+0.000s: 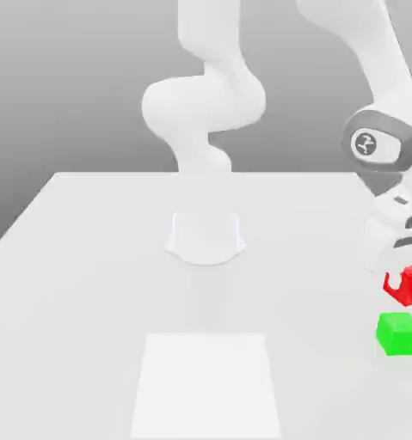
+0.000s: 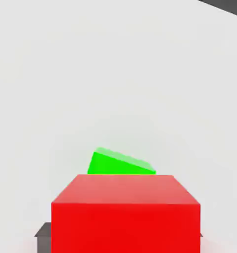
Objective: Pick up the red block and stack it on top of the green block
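— Two blocks, then. Which sits nearest in the exterior view?

— Nearest is the green block (image 1: 398, 333), resting on the white table (image 1: 89, 258) at about four o'clock from the arm's base (image 1: 205, 236), close to the exterior view's right edge.

— And the red one?

— Just above and behind it, at roughly twelve o'clock from the green cube: the red block (image 1: 408, 284) hangs clear of the tabletop, apart from the green one, with a gap between them.

— What has it?

— The gripper (image 1: 403, 268). Its fingers are closed narrow on the red cube, pinching it from the sides, hand pointing down.

— The hand view agrees?

— Yes. The red block (image 2: 125, 212) is closest to the lens, dark fingertips (image 2: 43, 231) showing at its flanks; the green block (image 2: 118, 164) peeks out past its far edge, on the table (image 2: 115, 74).

— Farther back?

— A pale square patch (image 1: 207, 387) lies at six o'clock from the base, and the white arm (image 1: 205, 103) rises behind.
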{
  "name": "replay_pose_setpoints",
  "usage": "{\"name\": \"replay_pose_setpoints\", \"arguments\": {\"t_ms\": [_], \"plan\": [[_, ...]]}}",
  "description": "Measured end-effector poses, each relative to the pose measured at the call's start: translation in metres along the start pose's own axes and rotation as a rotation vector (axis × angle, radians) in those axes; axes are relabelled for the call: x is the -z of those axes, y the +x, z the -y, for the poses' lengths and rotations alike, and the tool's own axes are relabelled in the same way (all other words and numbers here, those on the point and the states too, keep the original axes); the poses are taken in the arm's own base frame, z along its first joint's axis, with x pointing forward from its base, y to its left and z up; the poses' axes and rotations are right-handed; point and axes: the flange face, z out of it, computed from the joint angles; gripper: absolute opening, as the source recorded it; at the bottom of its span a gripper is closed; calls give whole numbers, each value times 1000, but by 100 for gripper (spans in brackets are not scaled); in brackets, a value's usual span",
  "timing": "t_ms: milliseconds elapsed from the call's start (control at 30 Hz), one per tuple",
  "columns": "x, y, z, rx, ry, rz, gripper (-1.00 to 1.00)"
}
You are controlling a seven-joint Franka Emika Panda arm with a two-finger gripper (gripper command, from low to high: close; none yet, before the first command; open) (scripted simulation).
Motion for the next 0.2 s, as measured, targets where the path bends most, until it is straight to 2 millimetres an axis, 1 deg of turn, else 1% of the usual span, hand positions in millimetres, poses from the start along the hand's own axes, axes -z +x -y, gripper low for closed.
{"name": "replay_pose_setpoints", "arguments": {"t_ms": [67,100,200], "plan": [[-21,-1,-1,2,-1,1,-100],[-28,-2,-1,3,-2,2,100],[-28,-2,-1,3,-2,2,100]]}}
